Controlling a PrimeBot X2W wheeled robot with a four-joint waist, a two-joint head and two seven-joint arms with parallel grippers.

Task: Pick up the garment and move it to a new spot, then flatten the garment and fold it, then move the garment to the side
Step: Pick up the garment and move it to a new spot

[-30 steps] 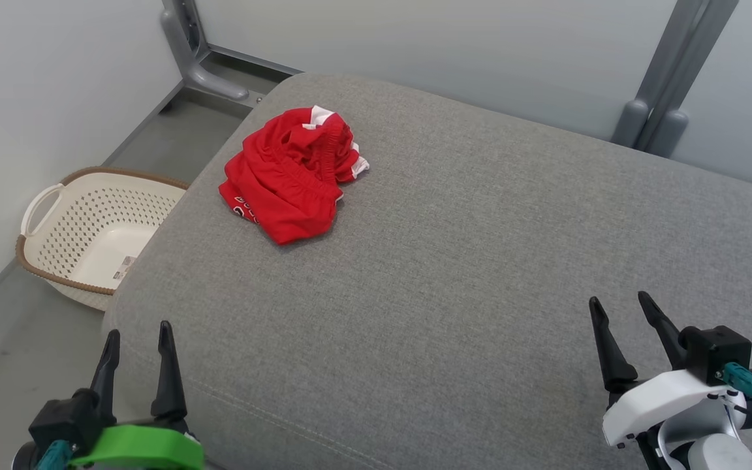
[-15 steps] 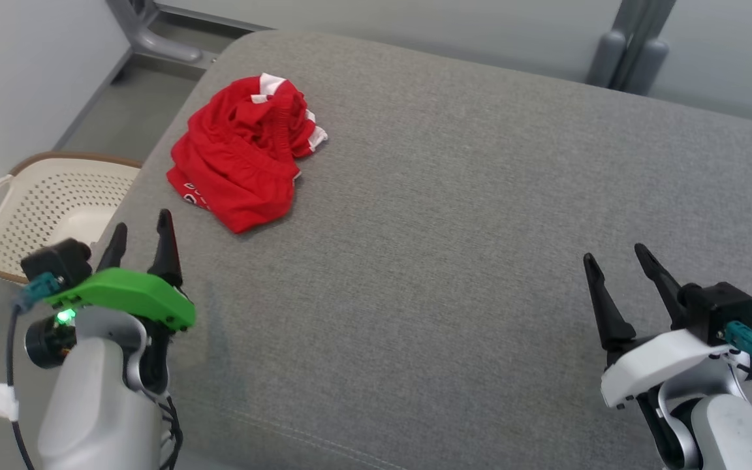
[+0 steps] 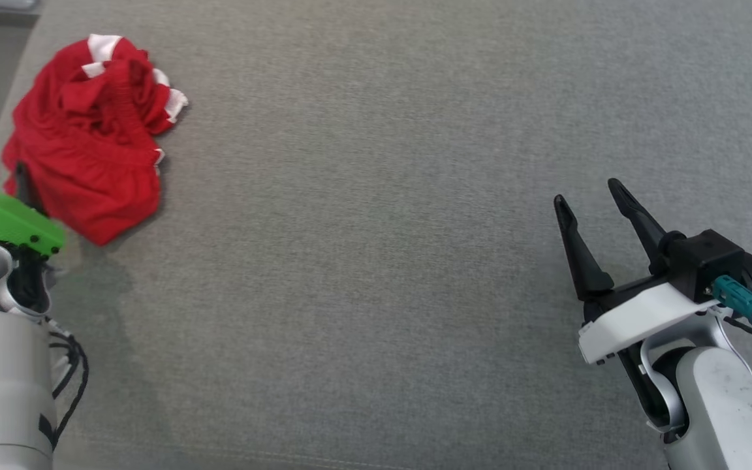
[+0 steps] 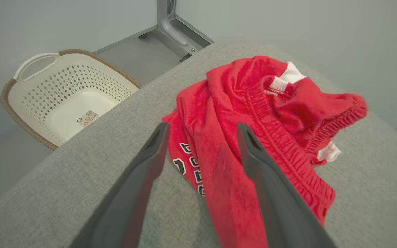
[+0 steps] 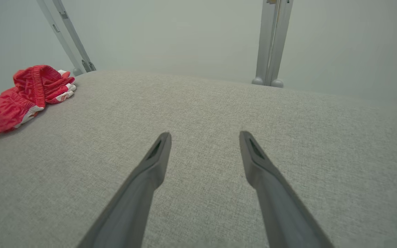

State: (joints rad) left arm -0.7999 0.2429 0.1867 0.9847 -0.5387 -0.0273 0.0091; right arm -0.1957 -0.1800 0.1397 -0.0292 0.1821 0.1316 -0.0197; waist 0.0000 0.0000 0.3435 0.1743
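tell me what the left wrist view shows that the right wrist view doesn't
Left wrist view, not the right: the white basket on the floor beside the grey cushion, the white lettering on the red garment, and the open fingers of the left gripper at the garment's edge.
Right wrist view, not the left: the open fingers of the right gripper over bare cushion, well away from the garment.
Both: the crumpled red garment, the grey cushion, the pale wall.

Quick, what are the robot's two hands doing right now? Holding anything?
Left gripper: open, empty, aimed at the red garment.
Right gripper: open, empty, above the grey cushion.
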